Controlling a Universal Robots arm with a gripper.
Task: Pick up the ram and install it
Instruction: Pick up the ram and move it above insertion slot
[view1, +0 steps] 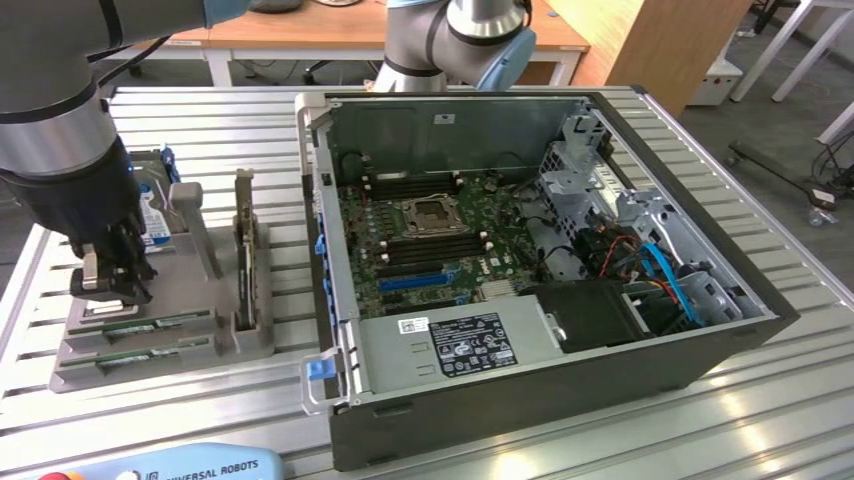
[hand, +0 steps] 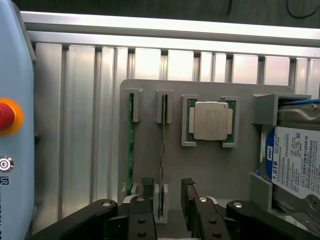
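While wide apart, fingers (hand: 147, 187) seemingly astride ram (hand: 162, 145).

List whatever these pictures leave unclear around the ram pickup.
- Wrist view: the ram stands edge-on, seen between the jaws of the open gripper; its chips and label face away.
- Wrist view: the hard drive is cut off by the picture's edge.
- Exterior view: the arm hides part of the tray.

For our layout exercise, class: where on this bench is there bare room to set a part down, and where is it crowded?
Bare slats lie on the table at the exterior view's right of the computer case, and between the parts tray and the table's far edge. Crowded: the tray, with the open hand over it, and the case's inside.
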